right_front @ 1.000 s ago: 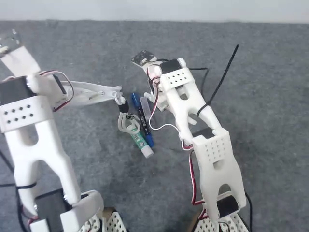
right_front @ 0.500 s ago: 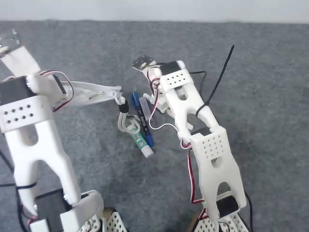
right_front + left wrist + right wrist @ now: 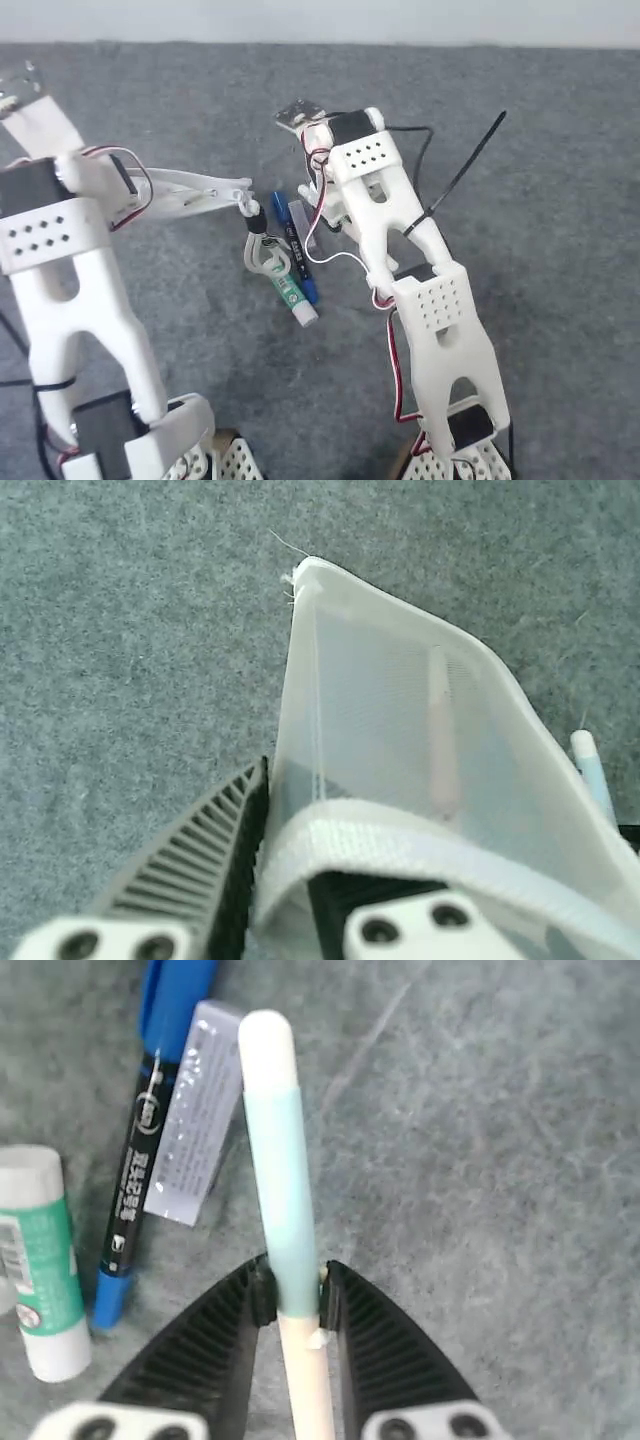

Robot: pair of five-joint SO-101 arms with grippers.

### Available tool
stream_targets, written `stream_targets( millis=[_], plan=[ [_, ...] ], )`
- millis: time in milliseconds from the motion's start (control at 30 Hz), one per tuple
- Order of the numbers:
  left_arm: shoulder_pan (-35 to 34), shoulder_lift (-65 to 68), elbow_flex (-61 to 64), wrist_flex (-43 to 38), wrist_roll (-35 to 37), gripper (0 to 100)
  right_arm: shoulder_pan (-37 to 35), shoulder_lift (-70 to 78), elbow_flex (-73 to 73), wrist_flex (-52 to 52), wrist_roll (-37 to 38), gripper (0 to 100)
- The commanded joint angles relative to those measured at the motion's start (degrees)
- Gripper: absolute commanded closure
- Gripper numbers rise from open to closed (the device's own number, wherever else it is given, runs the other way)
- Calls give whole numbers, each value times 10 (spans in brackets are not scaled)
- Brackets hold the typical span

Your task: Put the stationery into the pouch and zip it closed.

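Two pincers each have hold of something. The left pincer [image 3: 290, 820] is clamped on the banded edge of the mesh pouch [image 3: 400, 710], one ribbed black jaw outside the fabric and the other under the white band; the pouch stretches away from it over the grey worktop [image 3: 560, 250], though whether it touches the surface I cannot tell. A pale, thin stripe shows through the mesh, too faint to identify. The right pincer [image 3: 298, 1278] is closed narrowly on a pen [image 3: 275, 1160] with a pale green barrel and a white cap, gripping it just below the green section, with the capped end pointing away from the jaws. Beside that pen, lying on the worktop, are a small grey labelled block [image 3: 195, 1130], a blue marker [image 3: 150, 1150] touching it, and a green-and-white glue stick [image 3: 45, 1260] just beside the marker. In the high view these three lie close together between the left arm [image 3: 60, 250] and the right arm [image 3: 400, 230].
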State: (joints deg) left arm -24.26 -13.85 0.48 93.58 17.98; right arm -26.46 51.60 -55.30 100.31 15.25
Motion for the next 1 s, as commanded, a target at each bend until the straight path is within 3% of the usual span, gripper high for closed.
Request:
stream_targets(
  millis=[0, 467, 967],
  plan=[
    [0, -2, 0, -14, 2, 990, 3, -36, -33, 26, -31, 993],
    [2, -2, 0, -20, 2, 990, -45, -291, 185, 25, -68, 993],
    [2, -2, 0, -21, 2, 990, -134, -504, 280, 2, -145, 993]
  ],
)
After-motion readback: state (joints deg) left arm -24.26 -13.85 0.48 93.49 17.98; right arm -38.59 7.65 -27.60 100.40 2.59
